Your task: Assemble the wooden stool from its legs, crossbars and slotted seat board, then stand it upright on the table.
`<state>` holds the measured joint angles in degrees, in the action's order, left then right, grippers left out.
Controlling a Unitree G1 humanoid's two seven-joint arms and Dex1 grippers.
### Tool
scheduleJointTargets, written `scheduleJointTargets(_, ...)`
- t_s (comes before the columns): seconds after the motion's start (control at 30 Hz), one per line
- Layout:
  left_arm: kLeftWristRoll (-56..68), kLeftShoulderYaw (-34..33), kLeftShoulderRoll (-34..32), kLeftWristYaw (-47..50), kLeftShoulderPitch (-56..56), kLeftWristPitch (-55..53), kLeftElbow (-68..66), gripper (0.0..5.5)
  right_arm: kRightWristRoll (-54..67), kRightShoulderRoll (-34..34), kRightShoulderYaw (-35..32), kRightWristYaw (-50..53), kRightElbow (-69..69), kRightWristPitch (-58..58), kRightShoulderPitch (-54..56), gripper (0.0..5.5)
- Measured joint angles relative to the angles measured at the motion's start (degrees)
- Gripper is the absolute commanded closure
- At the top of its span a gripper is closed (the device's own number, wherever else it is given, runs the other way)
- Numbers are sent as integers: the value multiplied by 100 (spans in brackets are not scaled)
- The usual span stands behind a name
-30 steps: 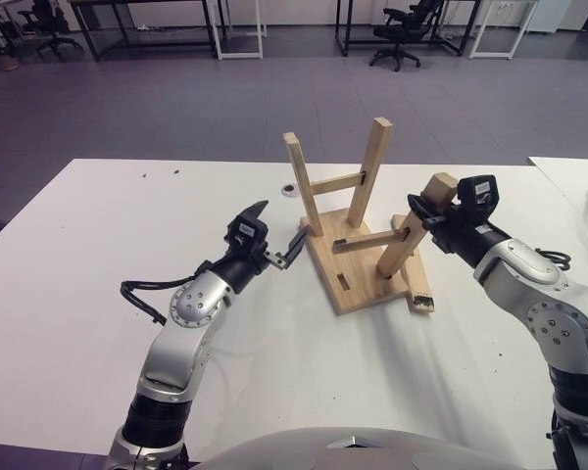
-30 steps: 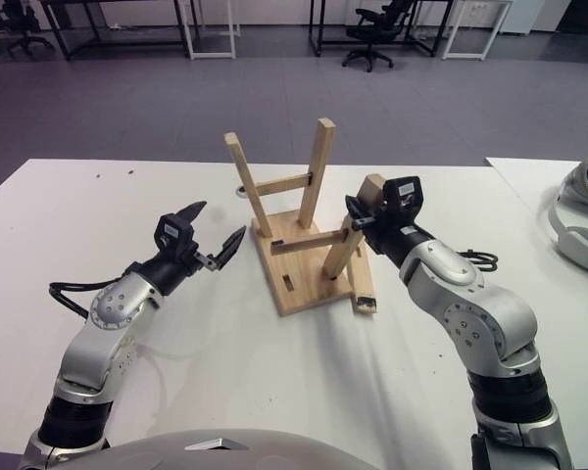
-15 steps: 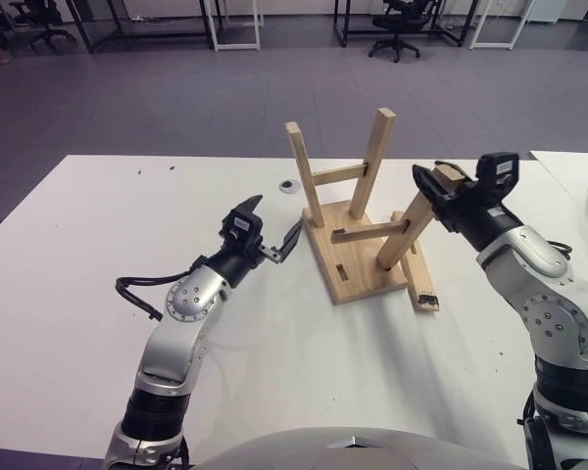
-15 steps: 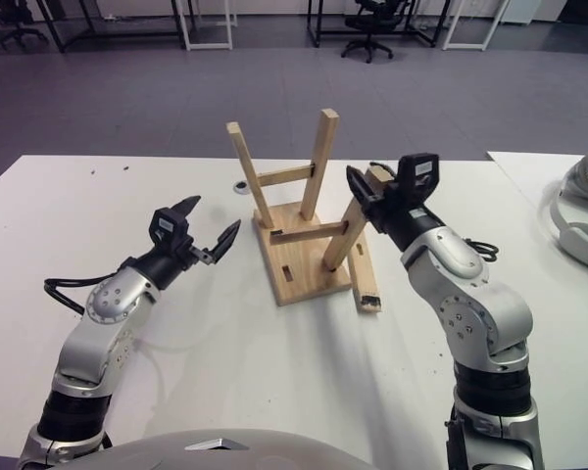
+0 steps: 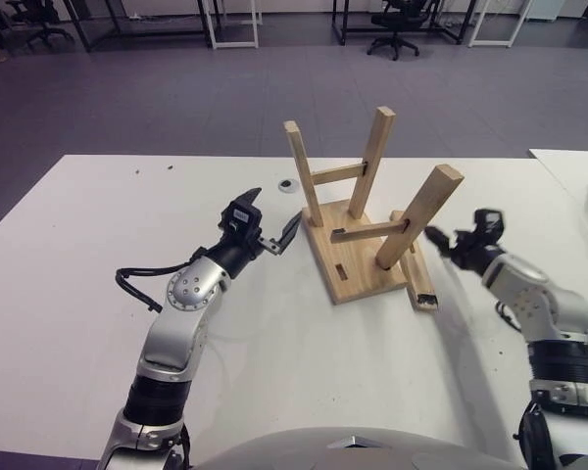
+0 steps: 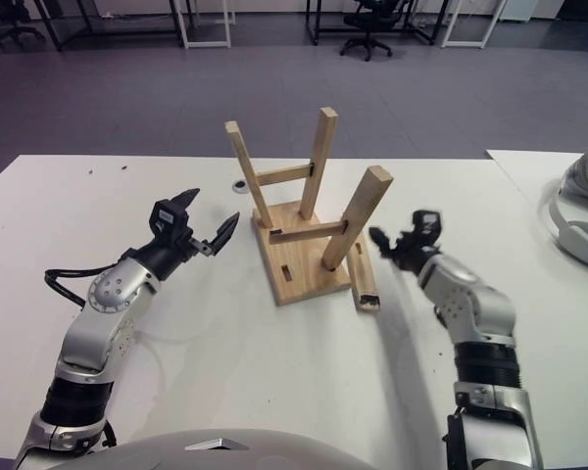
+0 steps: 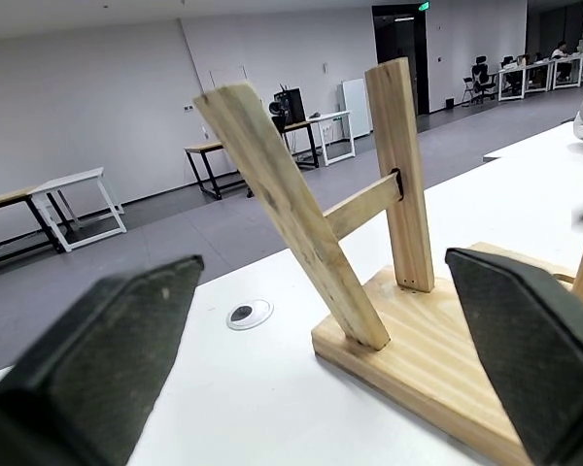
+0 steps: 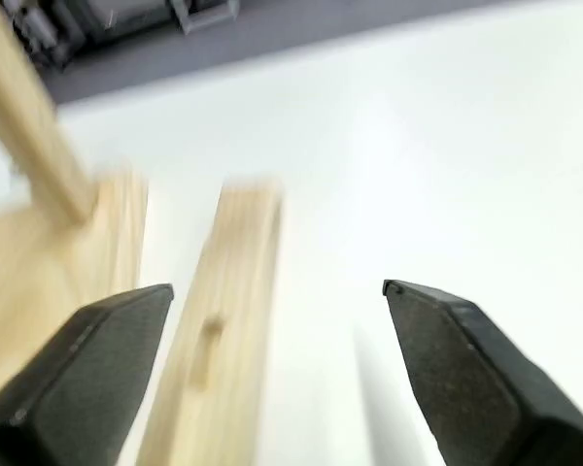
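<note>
The stool stands upside down: its slotted seat board (image 5: 358, 272) lies flat on the white table (image 5: 98, 245), with three legs (image 5: 370, 162) pointing up. One crossbar joins the two back legs; another is fixed to the front right leg only. A fourth leg (image 5: 418, 279) lies loose on the table along the board's right edge. My left gripper (image 5: 274, 208) hovers open just left of the stool, facing the nearest leg (image 7: 291, 214). My right gripper (image 5: 449, 245) is open and low over the table, right of the loose leg (image 8: 219, 359), with nothing between its fingers (image 8: 87, 359).
A round cable hole (image 5: 289, 186) sits in the table behind the stool. A white headset (image 6: 580, 211) lies on the neighbouring table at the far right. A black cable (image 5: 137, 286) loops from my left arm. Office desks and chairs stand far behind.
My right gripper has come off the top of the front right leg and dropped to table height beside the loose leg. The left gripper has barely moved.
</note>
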<state>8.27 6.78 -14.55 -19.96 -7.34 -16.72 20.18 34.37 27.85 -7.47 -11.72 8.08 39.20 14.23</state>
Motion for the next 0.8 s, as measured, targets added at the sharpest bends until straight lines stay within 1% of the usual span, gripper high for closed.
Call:
scheduleJointTargets(0.07, -5, 77, 14, -40, -45, 69, -131, 91, -340, -83, 187, -154, 235, -150, -6, 145)
scheduleJointTargets(0.2, -57, 180, 83, -48, -47, 114, -215, 91, -730, -152, 411, -388, 236, -236, -41, 145)
scheduleJointTargets(0.33, -110, 206, 90, -34, -46, 119, -217, 91, -1125, -147, 662, -497, -19, -173, -147, 145)
scheduleJointTargets(0.47, -115, 207, 109, -25, -47, 120, -222, 91, -1362, -135, 678, -493, -464, 16, -149, 145)
scheduleJointTargets(0.6, -170, 215, 144, 1, -46, 120, -222, 91, -1658, 25, 852, -552, -580, 412, -149, 219)
scheduleJointTargets(0.63, -177, 218, 149, 3, -46, 120, -222, 91, -1678, 39, 869, -582, -555, 493, -171, 244)
scheduleJointTargets(0.7, -206, 223, 157, 6, -45, 120, -222, 91, -1685, 45, 847, -658, -541, 487, -226, 294)
scheduleJointTargets(0.8, -213, 226, 173, 11, -43, 121, -222, 91, -1694, 107, 806, -807, -576, 456, -311, 343)
